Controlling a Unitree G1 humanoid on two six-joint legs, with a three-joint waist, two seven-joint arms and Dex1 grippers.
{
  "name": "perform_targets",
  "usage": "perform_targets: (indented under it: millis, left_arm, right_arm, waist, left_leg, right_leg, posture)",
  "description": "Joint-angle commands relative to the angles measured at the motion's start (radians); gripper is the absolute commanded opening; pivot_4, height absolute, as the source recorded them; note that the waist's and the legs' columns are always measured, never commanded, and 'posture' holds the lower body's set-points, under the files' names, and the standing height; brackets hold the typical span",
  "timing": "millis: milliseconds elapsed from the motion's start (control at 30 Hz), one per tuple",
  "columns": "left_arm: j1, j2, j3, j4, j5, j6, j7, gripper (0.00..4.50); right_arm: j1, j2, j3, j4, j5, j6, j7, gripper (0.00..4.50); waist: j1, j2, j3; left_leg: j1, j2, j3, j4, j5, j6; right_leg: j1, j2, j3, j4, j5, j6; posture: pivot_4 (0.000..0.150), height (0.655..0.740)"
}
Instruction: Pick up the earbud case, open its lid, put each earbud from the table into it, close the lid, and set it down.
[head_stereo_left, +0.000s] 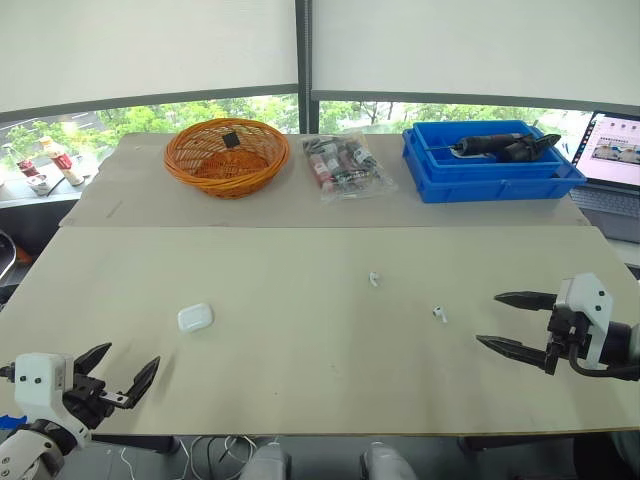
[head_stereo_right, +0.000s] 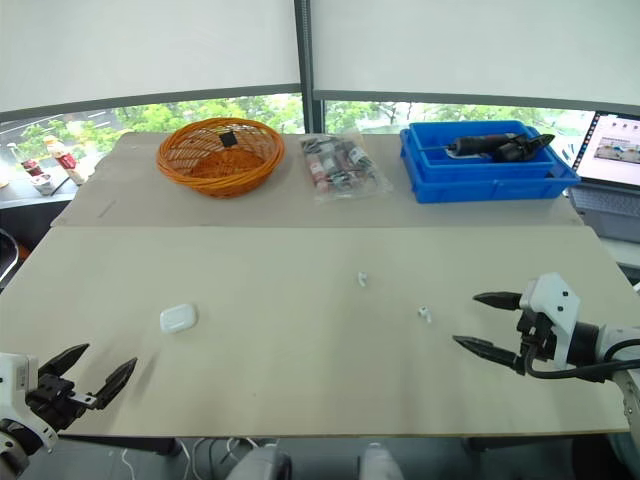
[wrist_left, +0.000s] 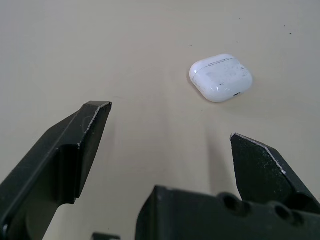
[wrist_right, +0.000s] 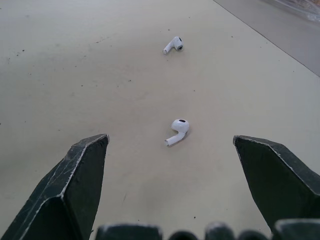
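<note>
A white earbud case (head_stereo_left: 195, 317) lies shut on the beige table, left of centre; in the left wrist view the case (wrist_left: 221, 77) is ahead of the fingers. My left gripper (head_stereo_left: 127, 371) stands open near the table's front left edge, short of the case. Two white earbuds lie on the table: one (head_stereo_left: 374, 279) near the middle and one (head_stereo_left: 439, 314) further right. In the right wrist view the nearer earbud (wrist_right: 176, 131) lies between my spread fingers and the other earbud (wrist_right: 173, 44) beyond it. My right gripper (head_stereo_left: 488, 320) is open, just right of the nearer earbud.
At the back stand an orange wicker basket (head_stereo_left: 226, 155), a clear bag of small items (head_stereo_left: 342, 166) and a blue bin (head_stereo_left: 490, 165) holding a dark tool. A laptop (head_stereo_left: 613, 170) sits at the far right. A seam crosses the table (head_stereo_left: 300, 380) behind the earbuds.
</note>
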Motion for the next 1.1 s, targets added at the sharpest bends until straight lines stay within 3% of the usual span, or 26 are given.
perform_targets:
  millis: [33,400,900,1100]
  left_arm:
    - [0.008,-0.003,0.009,-0.033,-0.001,-0.019,-0.012,4.5]
    - [0.004,0.004,-0.005,-0.036,0.022,0.004,-0.01,4.5]
    - [0.046,-0.038,0.008,-0.063,-0.052,-0.095,-0.117,4.5]
    - [0.048,-0.194,-0.063,-0.154,0.049,-0.11,0.078,4.5]
  right_arm:
    - [-0.016,-0.007,-0.007,0.003,-0.005,-0.011,0.013,4.41]
    - [-0.009,-0.005,-0.012,0.014,-0.024,-0.022,0.032,4.41]
    - [-0.005,0.003,-0.017,0.059,-0.049,-0.055,0.026,4.41]
    - [-0.055,0.008,-0.015,-0.03,0.002,0.006,0.012,4.41]
  waist:
    - [0.0,0.0,0.0]
    - [0.0,0.0,0.0]
    - [-0.001,0.0,0.0]
    - [0.0,0.0,0.0]
  left_leg:
    - [0.0,0.0,0.0,0.0,0.0,0.0]
    - [0.0,0.0,0.0,0.0,0.0,0.0]
    - [0.0,0.0,0.001,0.0,0.0,0.0]
    - [0.0,0.0,0.001,0.001,0.0,0.0]
  right_leg:
    - [0.0,0.0,0.0,0.0,0.0,0.0]
    - [0.0,0.0,0.0,0.0,0.0,0.0]
    - [0.0,0.0,0.0,0.0,0.0,0.0]
    - [0.0,0.0,0.0,0.0,0.0,0.0]
  posture:
    - [0.15,0.74]
    - [0.15,0.74]
    - [0.15,0.74]
    - [0.15,0.74]
